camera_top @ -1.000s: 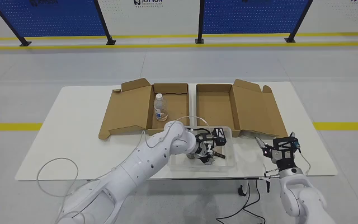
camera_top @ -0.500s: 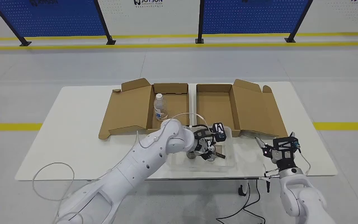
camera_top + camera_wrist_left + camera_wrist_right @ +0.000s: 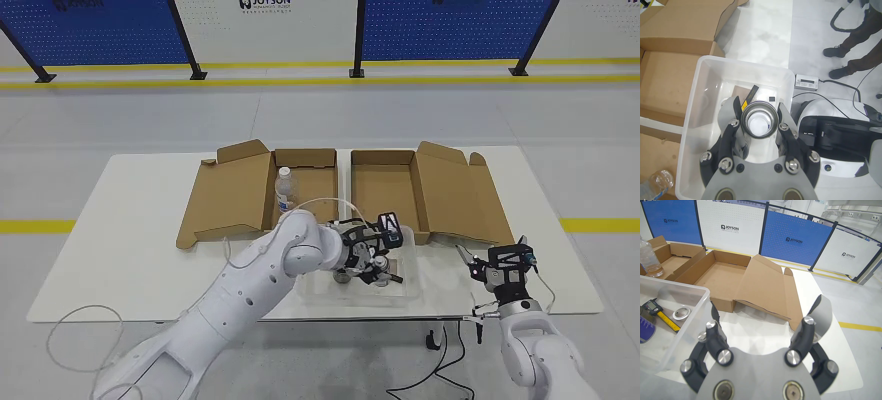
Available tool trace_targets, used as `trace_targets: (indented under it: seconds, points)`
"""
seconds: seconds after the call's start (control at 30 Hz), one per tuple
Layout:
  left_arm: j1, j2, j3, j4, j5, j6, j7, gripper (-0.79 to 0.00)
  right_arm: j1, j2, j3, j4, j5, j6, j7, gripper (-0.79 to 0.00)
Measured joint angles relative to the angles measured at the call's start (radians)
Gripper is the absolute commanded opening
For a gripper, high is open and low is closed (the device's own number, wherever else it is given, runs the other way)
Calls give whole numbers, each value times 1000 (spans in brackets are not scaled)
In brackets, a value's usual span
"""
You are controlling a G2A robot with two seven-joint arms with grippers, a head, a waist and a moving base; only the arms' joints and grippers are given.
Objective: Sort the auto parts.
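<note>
Purple cylinder rising out of the clear bin
Left gripper jaws pinch it, now higher above the bin: ready for boxing. Right gripper spread, beside the bin.

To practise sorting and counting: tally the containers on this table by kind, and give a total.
Cardboard boxes: 2
Clear plastic bin: 1
Clear bottle, standing in one of the boxes: 1
Total: 4
</note>
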Motion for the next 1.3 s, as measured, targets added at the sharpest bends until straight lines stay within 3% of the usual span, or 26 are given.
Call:
trace_targets:
  seconds: [0.67,1.0,1.3]
  points:
    - [106,58,-112,-230,18,25,-40,-785,0,0,0,0,0,0,0,0]
    - [177,92,-174,-391,1,59,-139,-785,0,0,0,0,0,0,0,0]
    - [213,114,-209,-454,-25,69,-180,-785,0,0,0,0,0,0,0,0]
